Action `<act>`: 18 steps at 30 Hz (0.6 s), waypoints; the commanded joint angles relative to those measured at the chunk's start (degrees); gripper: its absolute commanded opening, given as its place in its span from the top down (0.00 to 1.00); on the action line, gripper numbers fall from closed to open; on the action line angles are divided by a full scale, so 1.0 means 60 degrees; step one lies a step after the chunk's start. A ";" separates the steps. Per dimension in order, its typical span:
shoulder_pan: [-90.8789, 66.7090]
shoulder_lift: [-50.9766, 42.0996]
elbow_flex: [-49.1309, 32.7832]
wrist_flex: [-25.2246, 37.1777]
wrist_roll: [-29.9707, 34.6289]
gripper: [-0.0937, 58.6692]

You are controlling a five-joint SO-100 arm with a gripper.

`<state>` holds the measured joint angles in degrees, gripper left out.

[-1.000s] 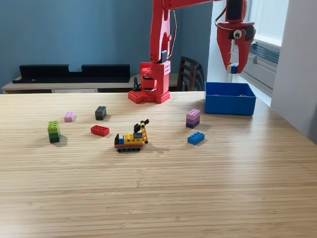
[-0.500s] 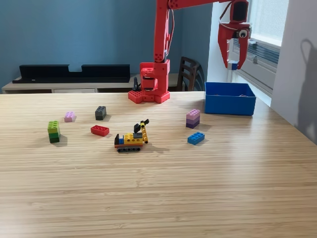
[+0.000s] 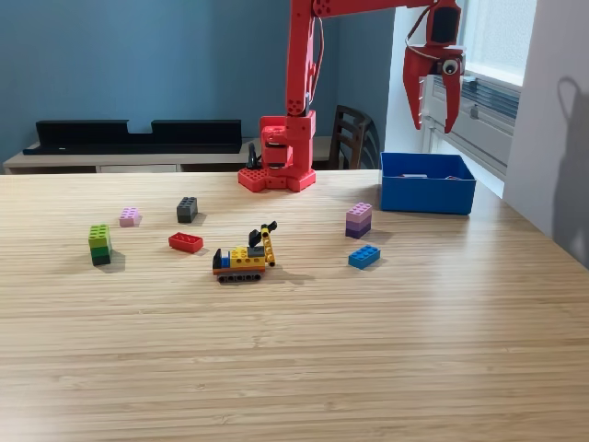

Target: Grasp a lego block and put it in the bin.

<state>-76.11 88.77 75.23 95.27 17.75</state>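
Note:
My red gripper hangs open high above the blue bin at the exterior view's right, and nothing shows between its fingers. The bin's inside is mostly hidden by its front wall. Lego blocks lie on the wooden table: a blue one, a purple stack, a red one, a dark grey one, a pink one and a green stack.
A small lego vehicle stands mid-table. The arm's red base sits at the table's far edge, with a chair behind it. A black shelf runs along the blue wall. A white wall borders the right.
A small blue block that sat between the fingers in the earlier frames is gone from them now. The gripper sank a little above the bin and its fingers parted.

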 commanded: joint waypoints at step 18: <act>0.9961 0.1099 -0.0645 0.0088 -0.1187 1.00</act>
<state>-29.36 89.82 75.15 95.27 13.45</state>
